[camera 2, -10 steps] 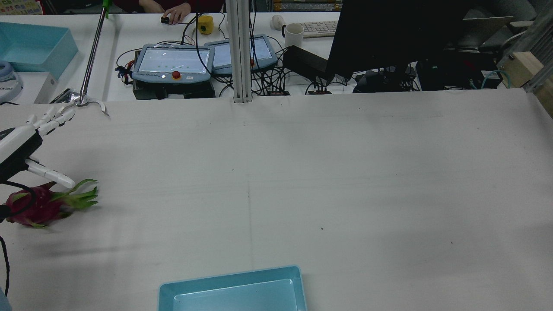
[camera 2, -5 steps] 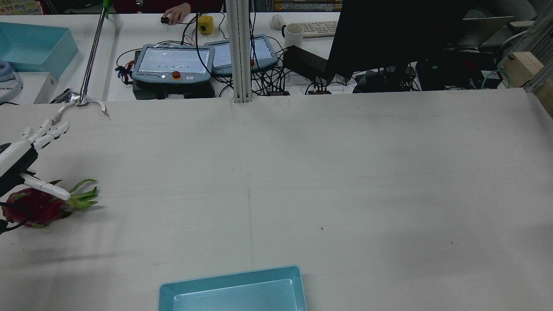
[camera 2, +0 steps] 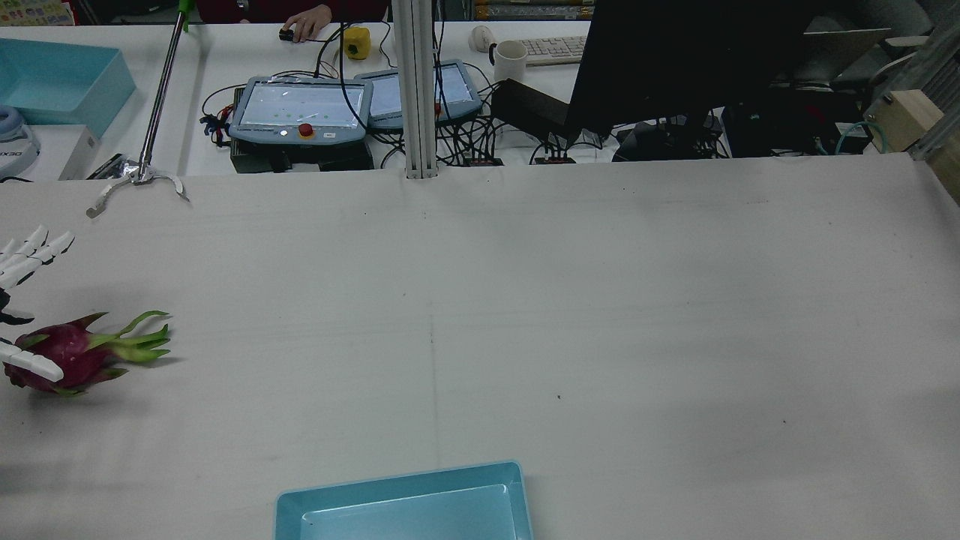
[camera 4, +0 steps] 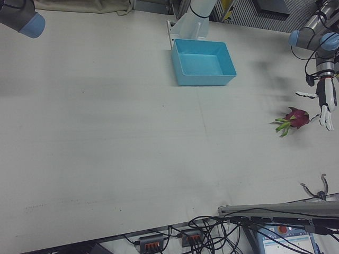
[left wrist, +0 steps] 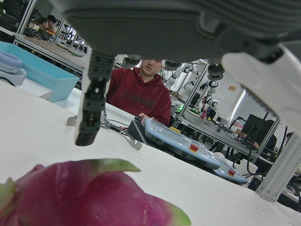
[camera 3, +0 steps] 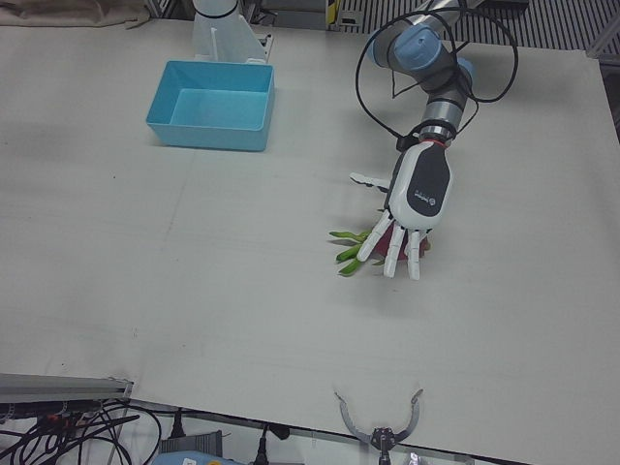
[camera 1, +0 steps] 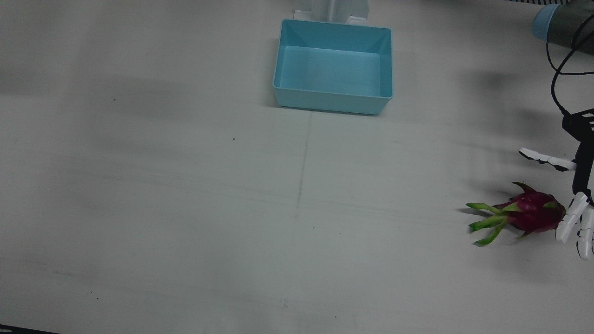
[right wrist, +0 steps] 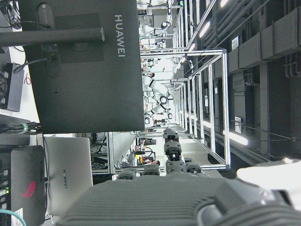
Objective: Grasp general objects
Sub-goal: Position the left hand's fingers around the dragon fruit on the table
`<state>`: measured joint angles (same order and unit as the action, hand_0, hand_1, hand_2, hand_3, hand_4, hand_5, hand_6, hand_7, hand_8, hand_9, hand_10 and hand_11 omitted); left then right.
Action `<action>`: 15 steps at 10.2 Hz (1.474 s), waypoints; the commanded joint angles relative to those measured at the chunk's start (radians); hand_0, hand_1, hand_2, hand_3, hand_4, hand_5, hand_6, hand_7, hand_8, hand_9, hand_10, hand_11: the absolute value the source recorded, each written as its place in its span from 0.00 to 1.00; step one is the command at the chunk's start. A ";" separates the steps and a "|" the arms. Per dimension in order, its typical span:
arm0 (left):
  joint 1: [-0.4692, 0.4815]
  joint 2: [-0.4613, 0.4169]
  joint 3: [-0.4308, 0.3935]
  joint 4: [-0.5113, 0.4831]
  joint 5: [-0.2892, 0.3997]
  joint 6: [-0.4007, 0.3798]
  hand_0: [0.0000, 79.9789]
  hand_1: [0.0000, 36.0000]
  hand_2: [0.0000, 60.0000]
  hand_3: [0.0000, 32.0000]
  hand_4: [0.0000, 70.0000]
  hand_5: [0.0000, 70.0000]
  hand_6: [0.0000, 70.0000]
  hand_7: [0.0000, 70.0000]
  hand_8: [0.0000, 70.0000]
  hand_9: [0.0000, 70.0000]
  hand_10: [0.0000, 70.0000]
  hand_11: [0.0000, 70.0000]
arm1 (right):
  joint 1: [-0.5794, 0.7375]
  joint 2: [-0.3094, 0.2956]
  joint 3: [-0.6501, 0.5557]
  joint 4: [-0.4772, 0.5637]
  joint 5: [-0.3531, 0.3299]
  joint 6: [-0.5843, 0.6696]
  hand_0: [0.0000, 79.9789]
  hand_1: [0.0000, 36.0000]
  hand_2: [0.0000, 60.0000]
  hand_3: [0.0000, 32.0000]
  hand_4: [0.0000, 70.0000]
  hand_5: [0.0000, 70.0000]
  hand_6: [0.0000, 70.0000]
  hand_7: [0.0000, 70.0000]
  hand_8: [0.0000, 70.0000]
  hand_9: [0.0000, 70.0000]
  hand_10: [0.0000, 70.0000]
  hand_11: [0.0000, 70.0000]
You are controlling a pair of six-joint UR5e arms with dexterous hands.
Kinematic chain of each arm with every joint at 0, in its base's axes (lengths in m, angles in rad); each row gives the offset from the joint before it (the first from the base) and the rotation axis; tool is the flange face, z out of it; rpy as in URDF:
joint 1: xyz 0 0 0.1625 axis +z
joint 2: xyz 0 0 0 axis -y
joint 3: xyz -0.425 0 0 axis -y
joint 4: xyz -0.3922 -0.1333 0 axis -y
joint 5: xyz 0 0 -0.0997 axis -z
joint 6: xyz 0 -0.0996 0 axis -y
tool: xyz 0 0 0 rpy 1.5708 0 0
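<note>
I am hovering the left hand (camera 3: 415, 199), fingers (camera 3: 390, 254) spread and holding nothing, over the magenta green-leafed dragon fruit (camera 1: 529, 214) lying ungrasped on the bench (camera 1: 185, 208).

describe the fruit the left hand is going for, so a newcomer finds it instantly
Start at the blue bin by the pedestals, then go to the open table on the robot's left. There, under the open left hand, lies the dragon fruit: the only magenta thing on the white table, with green leafy tips.
</note>
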<state>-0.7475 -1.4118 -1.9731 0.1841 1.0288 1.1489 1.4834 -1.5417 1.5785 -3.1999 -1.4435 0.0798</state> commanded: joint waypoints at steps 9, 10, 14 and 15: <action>0.131 -0.159 0.089 0.204 -0.252 0.000 0.60 0.38 0.00 1.00 0.00 0.00 0.00 0.00 0.00 0.00 0.00 0.00 | 0.000 0.000 0.000 0.000 0.000 0.000 0.00 0.00 0.00 0.00 0.00 0.00 0.00 0.00 0.00 0.00 0.00 0.00; 0.129 -0.157 0.123 0.178 -0.269 0.000 0.59 0.36 0.00 1.00 0.00 0.00 0.00 0.00 0.00 0.00 0.00 0.00 | 0.000 0.000 0.000 0.000 0.000 0.000 0.00 0.00 0.00 0.00 0.00 0.00 0.00 0.00 0.00 0.00 0.00 0.00; 0.125 -0.124 0.177 0.091 -0.325 0.002 0.59 0.35 0.00 1.00 0.00 0.00 0.00 0.00 0.00 0.00 0.00 0.00 | 0.000 0.000 0.000 0.000 0.000 0.000 0.00 0.00 0.00 0.00 0.00 0.00 0.00 0.00 0.00 0.00 0.00 0.00; 0.123 -0.124 0.175 0.089 -0.326 0.002 0.59 0.34 0.00 1.00 0.00 0.00 0.00 0.00 0.00 0.00 0.00 0.00 | 0.000 0.000 0.000 0.000 0.000 0.000 0.00 0.00 0.00 0.00 0.00 0.00 0.00 0.00 0.00 0.00 0.00 0.00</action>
<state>-0.6237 -1.5447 -1.8117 0.2954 0.7223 1.1497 1.4834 -1.5417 1.5785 -3.1999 -1.4435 0.0798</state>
